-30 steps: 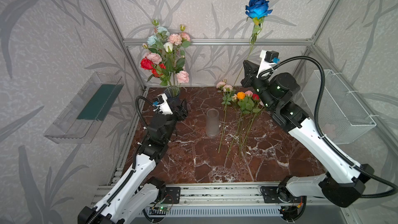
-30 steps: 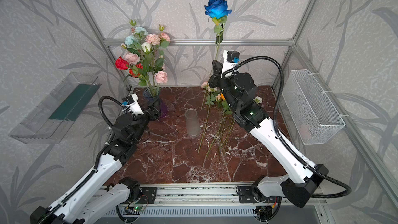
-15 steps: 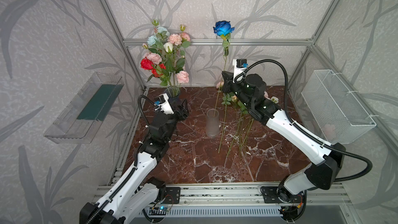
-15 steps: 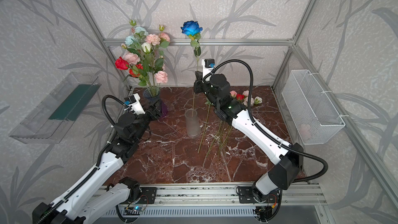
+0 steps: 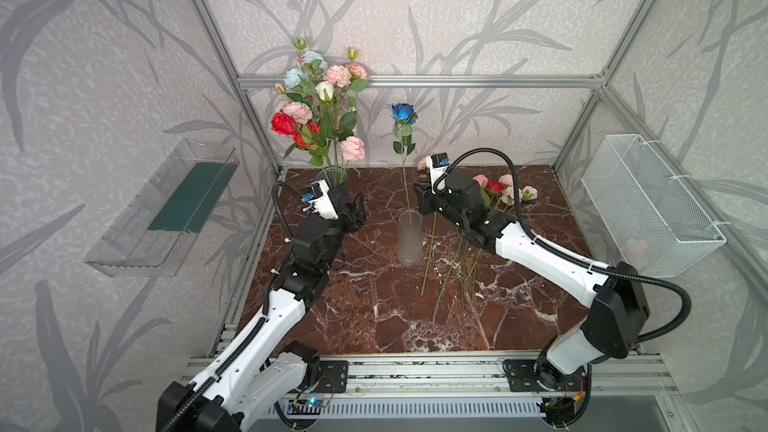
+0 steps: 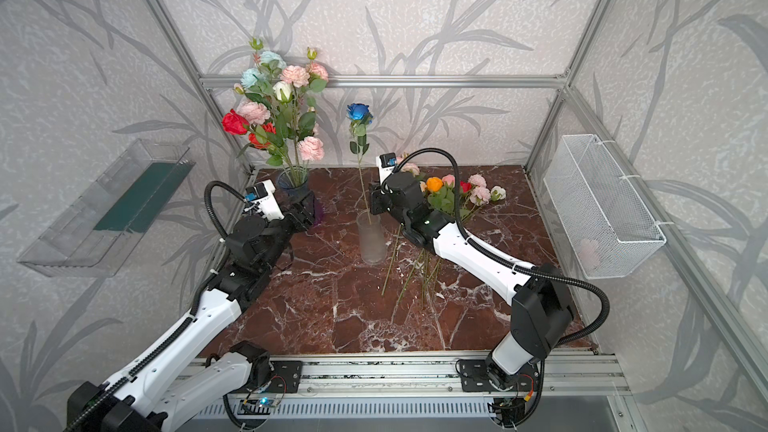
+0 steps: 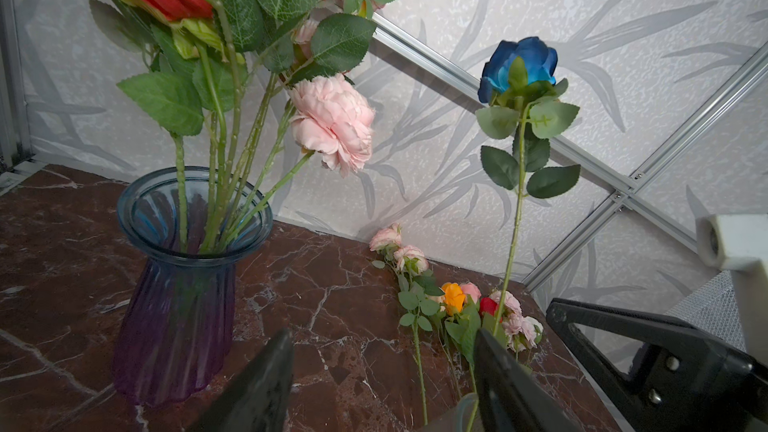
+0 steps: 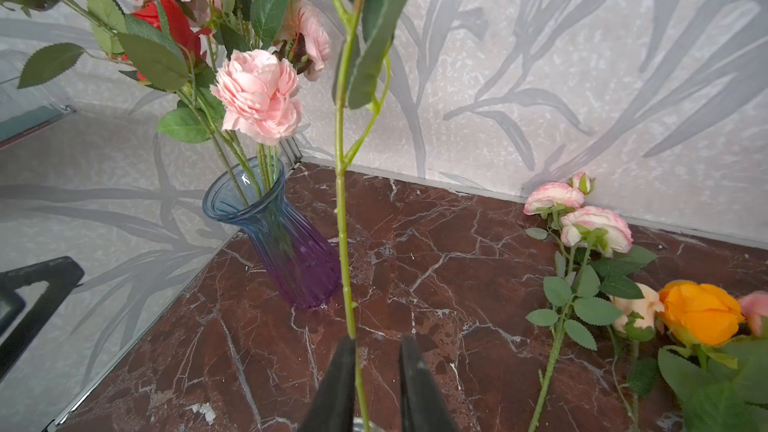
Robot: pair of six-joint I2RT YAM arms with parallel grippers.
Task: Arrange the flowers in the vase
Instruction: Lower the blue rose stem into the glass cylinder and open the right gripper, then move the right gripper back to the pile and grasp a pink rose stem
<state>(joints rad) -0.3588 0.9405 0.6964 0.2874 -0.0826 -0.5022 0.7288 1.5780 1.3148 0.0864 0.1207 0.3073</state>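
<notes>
A blue rose [image 5: 404,112] [image 6: 359,112] [image 7: 519,62] stands upright with its stem [image 8: 343,222] inside a frosted clear vase [image 5: 410,236] [image 6: 371,238] at mid-table. My right gripper [image 8: 376,342] [image 5: 417,197] hangs just above that vase's rim, open a little. The stem rests against one finger with a gap to the other. A blue-purple vase [image 5: 332,178] [image 7: 178,284] [image 8: 282,243] at the back left holds several pink, red, teal and cream flowers [image 5: 320,110]. My left gripper [image 7: 382,334] [image 5: 357,209] stands open and empty beside it.
Several loose flowers [image 5: 498,193] [image 6: 453,193] [image 8: 698,317] lie on the marble table at the back right, their stems running forward under my right arm. A white wire basket [image 5: 648,205] hangs on the right wall, a clear shelf [image 5: 166,209] on the left wall.
My right arm carried the blue rose left and down, and its stem went into the frosted vase. The right jaws have parted from the stem. The left arm barely moved.
</notes>
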